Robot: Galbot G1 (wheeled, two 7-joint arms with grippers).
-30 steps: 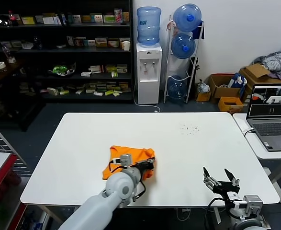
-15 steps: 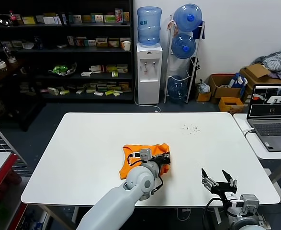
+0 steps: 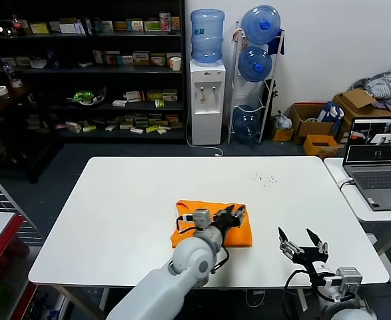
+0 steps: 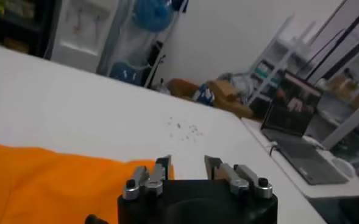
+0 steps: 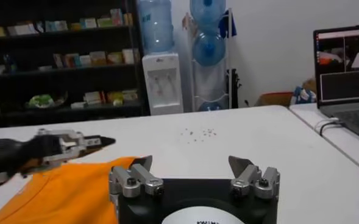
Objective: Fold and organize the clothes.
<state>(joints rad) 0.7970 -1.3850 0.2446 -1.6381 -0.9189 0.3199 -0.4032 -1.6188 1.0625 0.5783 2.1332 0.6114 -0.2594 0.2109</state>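
The bright orange T-shirt [image 3: 242,233] lies as a flat folded rectangle on the white table [image 3: 115,200], near the middle front. My left gripper [image 3: 234,215] is over the shirt's far right part, jaws open with nothing between them. In the left wrist view the left gripper [image 4: 188,165] stands at the shirt's edge, with the orange fabric [image 4: 45,182] behind one finger and bare table beyond. My right gripper [image 3: 303,245] is open and empty at the table's front right, a little right of the shirt. The right wrist view shows the right gripper [image 5: 192,163], the shirt [image 5: 63,189] and the left gripper [image 5: 75,145].
A laptop [image 3: 378,167] stands on a side table at the right. Dark specks [image 3: 265,178] lie on the table's far right part. A water dispenser [image 3: 206,100], shelves and cardboard boxes with a grey cloth heap [image 3: 382,87] stand behind.
My left gripper has moved right across the table with the shirt. The shirt went from a rumpled folded piece to a flat rectangle farther right. The right gripper has barely moved.
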